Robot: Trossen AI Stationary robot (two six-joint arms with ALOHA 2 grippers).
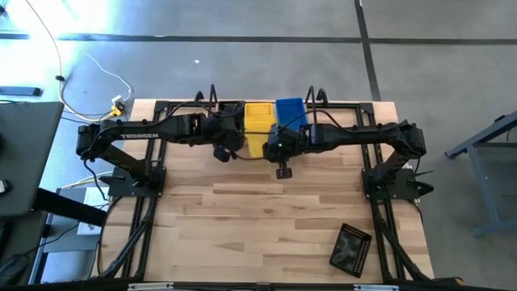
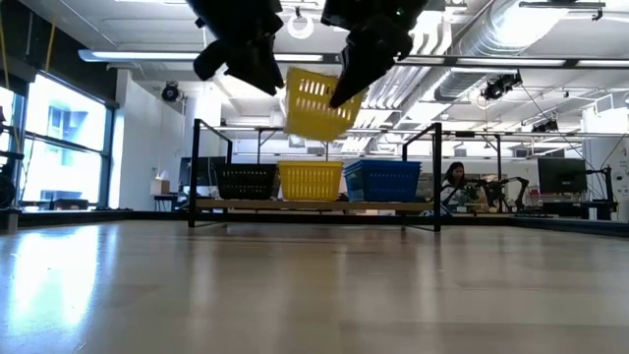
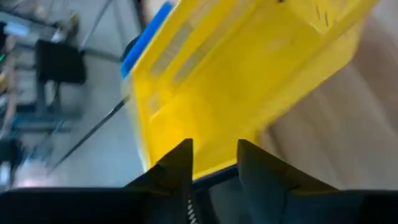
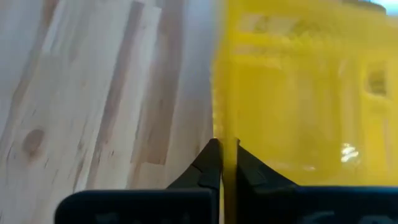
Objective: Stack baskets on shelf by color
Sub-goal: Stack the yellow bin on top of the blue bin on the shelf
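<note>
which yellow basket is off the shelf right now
The tilted yellow basket in mid-air, pinched by the right gripper; the other yellow basket sits level on the shelf.

Far edge crowded: shelf (image 2: 314,206) holds black (image 2: 246,182), yellow (image 2: 311,181) and blue (image 2: 383,180) baskets side by side. Above it, both arms and a tilted yellow basket (image 2: 316,104) block approach. Near tabletop (image 1: 266,218) open, except one black basket (image 1: 351,249) near right.
</note>
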